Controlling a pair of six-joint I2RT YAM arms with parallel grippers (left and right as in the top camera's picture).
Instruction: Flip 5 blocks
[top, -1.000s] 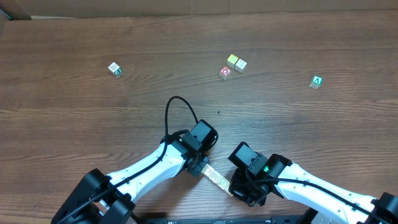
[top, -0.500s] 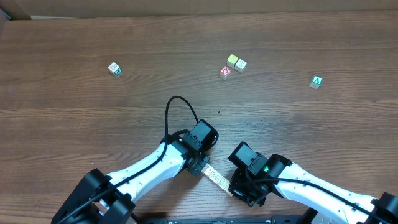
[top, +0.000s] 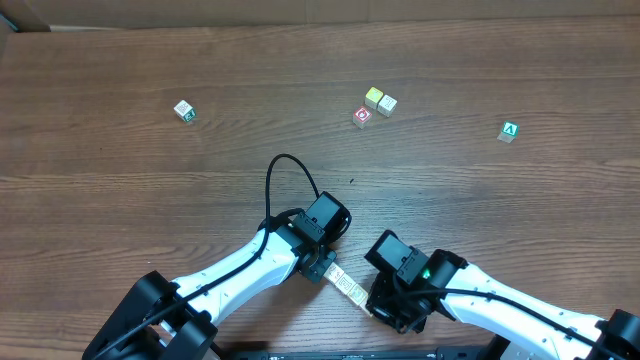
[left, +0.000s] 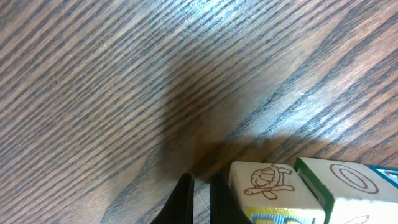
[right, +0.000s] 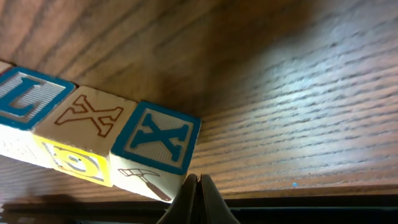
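Observation:
A short row of blocks (top: 347, 286) lies on the table between my two wrists, near the front edge. In the left wrist view, the end cube with a red turtle (left: 269, 185) sits just right of my left gripper (left: 200, 184), and a green-edged cube with a red O (left: 348, 186) comes after it. The left gripper is shut with nothing in it. In the right wrist view, a blue X cube (right: 158, 138), a red X cube (right: 87, 120) and a blue L cube (right: 22, 98) run in a line. My right gripper (right: 198, 181) is shut at the blue X cube's lower corner.
Farther back lie loose cubes: a green-marked one (top: 184, 111) at the left, a red-ringed one (top: 362, 117) beside a yellowish pair (top: 380, 100), and a green A cube (top: 510, 131) at the right. The table's front edge (right: 298, 199) runs just behind my right fingers.
My right wrist has barely moved. The left arm and all the cubes have stayed put.

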